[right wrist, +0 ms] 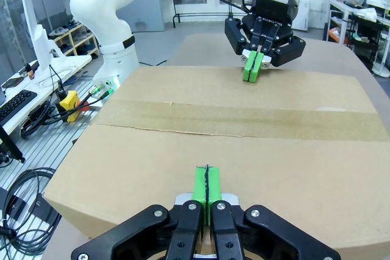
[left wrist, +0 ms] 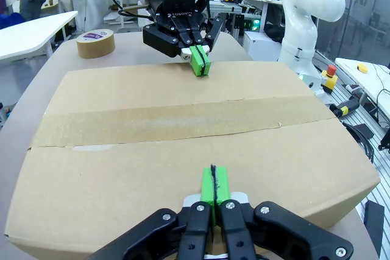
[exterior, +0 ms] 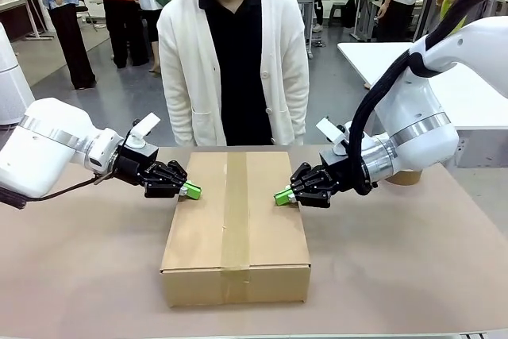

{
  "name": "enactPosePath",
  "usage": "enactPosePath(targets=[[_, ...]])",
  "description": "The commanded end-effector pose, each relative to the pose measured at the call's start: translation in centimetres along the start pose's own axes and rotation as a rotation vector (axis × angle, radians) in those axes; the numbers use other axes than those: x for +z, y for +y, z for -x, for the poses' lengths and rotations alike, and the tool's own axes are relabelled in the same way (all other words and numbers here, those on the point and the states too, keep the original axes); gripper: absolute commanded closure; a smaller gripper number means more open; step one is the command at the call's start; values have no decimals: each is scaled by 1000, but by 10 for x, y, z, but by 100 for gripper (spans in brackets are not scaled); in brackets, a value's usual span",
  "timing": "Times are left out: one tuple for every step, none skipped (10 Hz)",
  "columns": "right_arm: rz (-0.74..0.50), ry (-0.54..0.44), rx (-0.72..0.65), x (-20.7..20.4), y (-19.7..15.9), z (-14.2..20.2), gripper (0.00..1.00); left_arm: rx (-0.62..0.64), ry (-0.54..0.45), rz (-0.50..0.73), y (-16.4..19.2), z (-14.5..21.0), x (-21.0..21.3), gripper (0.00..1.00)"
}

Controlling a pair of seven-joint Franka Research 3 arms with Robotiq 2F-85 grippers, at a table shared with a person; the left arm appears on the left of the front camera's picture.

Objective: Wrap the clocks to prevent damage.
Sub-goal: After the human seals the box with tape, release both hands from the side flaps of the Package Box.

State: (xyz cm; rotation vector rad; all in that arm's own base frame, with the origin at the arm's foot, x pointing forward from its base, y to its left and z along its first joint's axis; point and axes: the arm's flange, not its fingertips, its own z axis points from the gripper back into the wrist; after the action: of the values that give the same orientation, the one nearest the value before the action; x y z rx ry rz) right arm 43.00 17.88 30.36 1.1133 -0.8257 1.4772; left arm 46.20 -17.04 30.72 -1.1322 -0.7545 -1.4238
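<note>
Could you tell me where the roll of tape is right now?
In the left wrist view, the roll of tape lies on the table beyond the cardboard box, beside the right pincer.

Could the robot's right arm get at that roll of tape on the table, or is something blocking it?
Probably yes. The roll of tape sits on the table just behind the right gripper, beside the cardboard box, with nothing between. The gripper is shut, so it would need to open first.

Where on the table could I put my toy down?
Bare tabletop lies between the cardboard box and the near left edge, and again right of the box. It is crowded at the box's two sides, where the left gripper and right gripper touch it.
</note>
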Motion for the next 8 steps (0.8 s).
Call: enactPosePath(targets=[[0, 0, 0, 0, 0, 0, 99, 0, 0, 0, 0, 0, 0, 100], [17, 53, 38, 10, 10, -18, 99, 19, 81, -11, -10, -13, 9, 100], [55, 118, 54, 24, 26, -49, 99, 28, 141, -34, -23, -40, 27, 100], [85, 183, 49, 40, 45, -83, 99, 29, 210, -51, -40, -71, 48, 100], [120, 233, 15, 59, 63, -113, 99, 47, 242, -55, -57, -99, 66, 100], [187, 257, -22, 87, 85, -141, 99, 48, 280, -124, -80, -124, 88, 100], [261, 291, -61, 113, 106, -164, 99, 50, 318, -175, -98, -145, 111, 100], [365, 327, -97, 137, 133, -183, 99, 62, 338, -225, -120, -159, 129, 100]])
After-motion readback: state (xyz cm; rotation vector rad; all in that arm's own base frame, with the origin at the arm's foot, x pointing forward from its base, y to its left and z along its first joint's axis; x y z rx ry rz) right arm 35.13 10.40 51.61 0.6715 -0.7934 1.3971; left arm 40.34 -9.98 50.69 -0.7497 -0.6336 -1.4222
